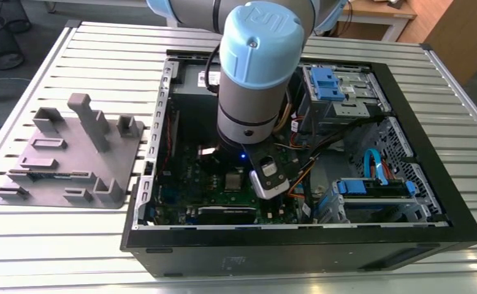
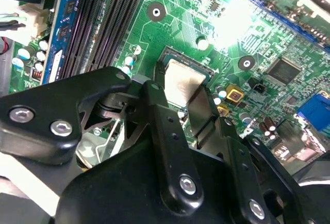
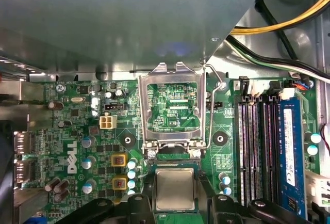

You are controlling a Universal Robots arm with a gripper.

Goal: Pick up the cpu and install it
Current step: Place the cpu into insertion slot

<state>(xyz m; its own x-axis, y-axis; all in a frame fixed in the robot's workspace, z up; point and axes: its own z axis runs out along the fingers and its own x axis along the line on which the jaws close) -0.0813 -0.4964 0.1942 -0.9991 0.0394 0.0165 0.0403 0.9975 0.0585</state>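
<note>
The gripper [image 2: 181, 85] flanks the cpu [image 3: 175, 189] in the motherboard socket [image 3: 175, 167], jaws seemingly pinching it, its side edges hidden.

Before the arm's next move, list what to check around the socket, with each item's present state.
1. Retention frame swung open off the socket: ok.
2. cpu gripped at two opposite sides by the gripper: ok.
3. cpu square with the socket: ok.
4. cpu seated flat: cannot tell.
5. Yellow cable away from the socket: ok.
</note>
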